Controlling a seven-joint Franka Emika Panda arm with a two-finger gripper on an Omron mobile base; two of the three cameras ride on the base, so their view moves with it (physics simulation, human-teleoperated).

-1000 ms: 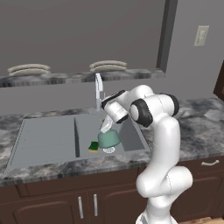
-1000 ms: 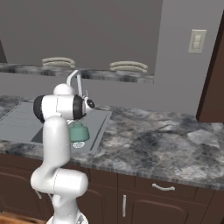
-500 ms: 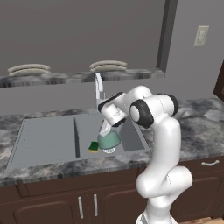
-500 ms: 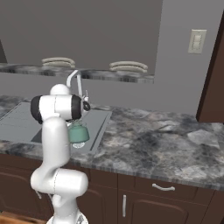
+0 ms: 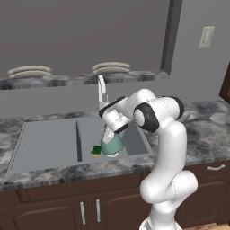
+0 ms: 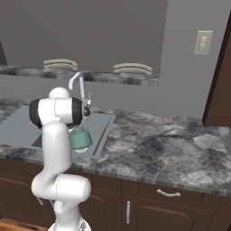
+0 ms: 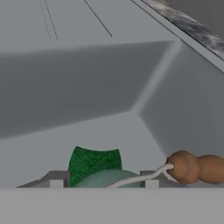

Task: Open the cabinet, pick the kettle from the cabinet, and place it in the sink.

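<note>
The teal-green kettle (image 5: pixel 112 145) hangs low in the basin of the grey sink (image 5: pixel 49 139), close to its front right corner; it also shows beside the white arm (image 6: pixel 81 139). My gripper (image 5: pixel 109 134) hangs just over the kettle, pointing down. In the hand view the two fingertips (image 7: pixel 56 183) stand well apart on either side of the kettle's top (image 7: pixel 103 179). The thin wire handle (image 7: pixel 142 176) with its brown grip (image 7: pixel 192 166) runs loose past the right tip, while the gripper (image 7: pixel 103 184) holds the kettle's top. The cabinet's doors are in view.
A green and yellow sponge (image 5: pixel 95 150) lies on the basin floor just left of the kettle. The chrome faucet (image 5: pixel 102 91) rises behind the basin, and the ridged drainboard (image 5: pixel 45 137) lies to the left. Marbled counter (image 6: pixel 171 144) stretches right. Chair backs show behind the back ledge.
The jaws have kept hold of the kettle. Kettle and arm stay almost where they were, low in the basin.
</note>
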